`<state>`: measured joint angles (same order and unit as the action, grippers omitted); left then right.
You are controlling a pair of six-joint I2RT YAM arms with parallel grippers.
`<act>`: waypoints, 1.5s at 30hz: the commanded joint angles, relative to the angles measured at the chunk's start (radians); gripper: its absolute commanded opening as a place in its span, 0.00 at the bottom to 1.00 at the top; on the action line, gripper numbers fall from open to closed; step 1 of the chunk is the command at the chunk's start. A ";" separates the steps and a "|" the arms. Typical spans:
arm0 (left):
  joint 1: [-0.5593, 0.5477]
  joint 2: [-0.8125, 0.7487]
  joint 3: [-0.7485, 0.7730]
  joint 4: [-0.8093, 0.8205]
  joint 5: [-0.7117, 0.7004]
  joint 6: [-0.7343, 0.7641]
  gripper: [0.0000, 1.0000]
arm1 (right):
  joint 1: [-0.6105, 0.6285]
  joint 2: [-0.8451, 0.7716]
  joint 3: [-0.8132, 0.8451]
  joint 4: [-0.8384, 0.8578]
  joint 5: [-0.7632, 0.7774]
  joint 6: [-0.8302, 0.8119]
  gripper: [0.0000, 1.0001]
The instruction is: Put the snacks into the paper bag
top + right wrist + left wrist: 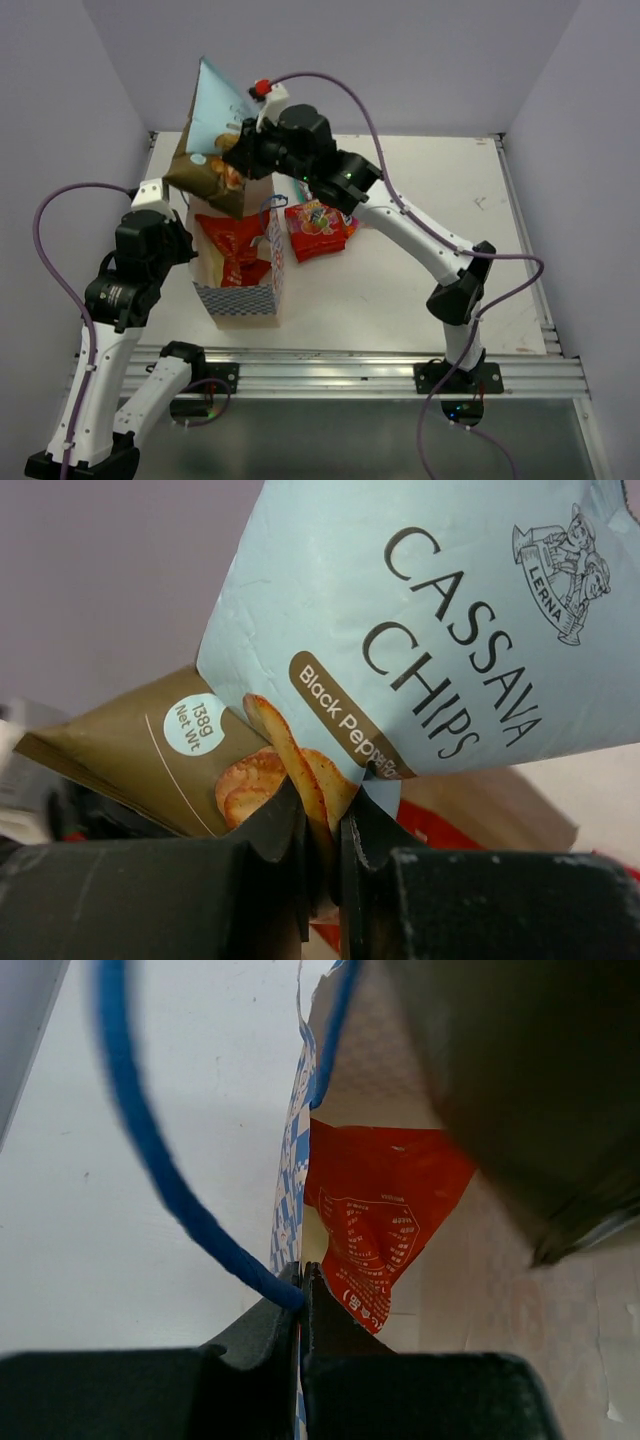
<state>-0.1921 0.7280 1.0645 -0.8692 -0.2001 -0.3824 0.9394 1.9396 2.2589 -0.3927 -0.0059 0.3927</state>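
Observation:
The checkered paper bag (245, 298) stands open on the table with the red chip bag (233, 250) inside it; the red chip bag also shows in the left wrist view (385, 1210). My left gripper (302, 1285) is shut on the paper bag's wall (292, 1150), right where the blue cord handle (150, 1140) meets it. My right gripper (322, 820) is shut on the light-blue chip bag (420, 610) and holds it tilted above the paper bag's far end (212, 135). The red fruit-candy bag (318, 228) lies on the table right of the paper bag. The two small packets show partly behind and beside the candy bag.
The white table (430, 180) is walled by grey panels at the back and sides. A metal rail (350, 370) runs along the near edge with both arm bases on it. Purple cables loop off each arm.

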 commanded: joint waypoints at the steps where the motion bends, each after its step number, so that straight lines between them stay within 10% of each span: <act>1: -0.001 -0.010 0.011 0.045 0.004 0.011 0.00 | 0.013 -0.066 -0.056 0.028 -0.117 0.066 0.00; 17: -0.001 -0.006 -0.003 0.058 0.008 0.011 0.00 | 0.038 -0.186 -0.294 -0.271 -0.187 0.046 0.00; 21: -0.001 -0.004 -0.001 0.067 0.013 0.005 0.00 | 0.038 -0.137 -0.260 -0.290 -0.229 0.044 0.70; 24: -0.001 -0.004 -0.001 0.067 0.010 0.002 0.00 | 0.038 -0.114 -0.159 -0.333 -0.203 0.014 0.97; 33: -0.001 -0.007 0.006 0.061 -0.004 -0.012 0.00 | -0.051 -0.139 0.166 -0.462 0.003 -0.124 0.99; 45: -0.001 -0.010 0.037 0.018 -0.042 -0.016 0.00 | -0.370 0.020 -0.321 -0.279 0.009 -0.087 0.99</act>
<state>-0.1921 0.7242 1.0645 -0.8608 -0.2161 -0.3859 0.5564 1.8122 2.0129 -0.6994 0.0124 0.2981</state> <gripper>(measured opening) 0.018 0.987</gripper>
